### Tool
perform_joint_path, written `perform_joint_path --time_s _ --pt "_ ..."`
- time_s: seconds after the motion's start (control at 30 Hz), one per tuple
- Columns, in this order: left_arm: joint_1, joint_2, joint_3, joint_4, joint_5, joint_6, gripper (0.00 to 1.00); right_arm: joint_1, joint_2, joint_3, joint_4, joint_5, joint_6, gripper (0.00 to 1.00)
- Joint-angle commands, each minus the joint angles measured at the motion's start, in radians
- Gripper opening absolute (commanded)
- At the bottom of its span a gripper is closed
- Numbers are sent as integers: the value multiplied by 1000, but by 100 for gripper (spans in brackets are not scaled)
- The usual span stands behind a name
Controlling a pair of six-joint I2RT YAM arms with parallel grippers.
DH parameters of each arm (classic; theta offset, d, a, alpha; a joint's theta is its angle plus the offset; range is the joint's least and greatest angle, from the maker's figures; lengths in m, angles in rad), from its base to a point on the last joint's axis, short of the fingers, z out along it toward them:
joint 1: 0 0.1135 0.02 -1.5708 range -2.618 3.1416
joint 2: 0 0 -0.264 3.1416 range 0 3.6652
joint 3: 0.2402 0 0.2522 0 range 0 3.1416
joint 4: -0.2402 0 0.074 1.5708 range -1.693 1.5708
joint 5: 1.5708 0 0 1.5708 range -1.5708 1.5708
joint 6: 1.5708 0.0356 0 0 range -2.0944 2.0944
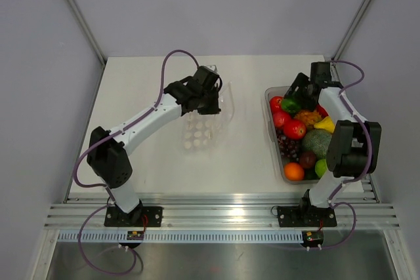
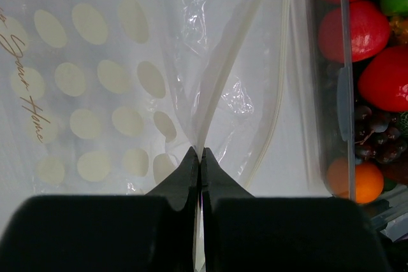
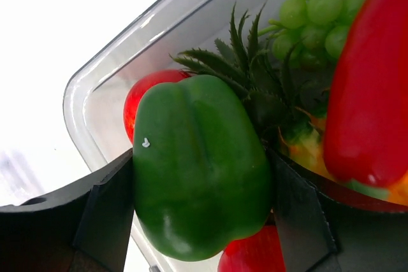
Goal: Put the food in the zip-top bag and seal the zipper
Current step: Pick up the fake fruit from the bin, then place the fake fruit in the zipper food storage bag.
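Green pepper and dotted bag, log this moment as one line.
left fingers: pinching zip-top bag edge | right fingers: straddling green pepper in tray | bag: no food visible
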Motion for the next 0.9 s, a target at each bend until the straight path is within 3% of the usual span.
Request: perform_joint_path --time_s 0.0,0.33,0.57,0.67,0.7,0.87 --pt "-7 9 65 14 23 2 0 -3 -97 -9 -46 64 3 44" --pt "-22 40 119 23 99 5 0 -6 -291 -24 -101 53 30 37" --pt "-22 38 152 15 159 57 0 9 -468 -18 -152 -143 19 37" --pt "-22 47 163 24 187 59 0 71 -519 8 -172 -163 30 37" --pt "-22 50 168 24 192 55 0 156 -530 16 -173 -157 36 37" --pt "-22 63 171 35 227 42 0 339 -535 50 -140 -155 110 36"
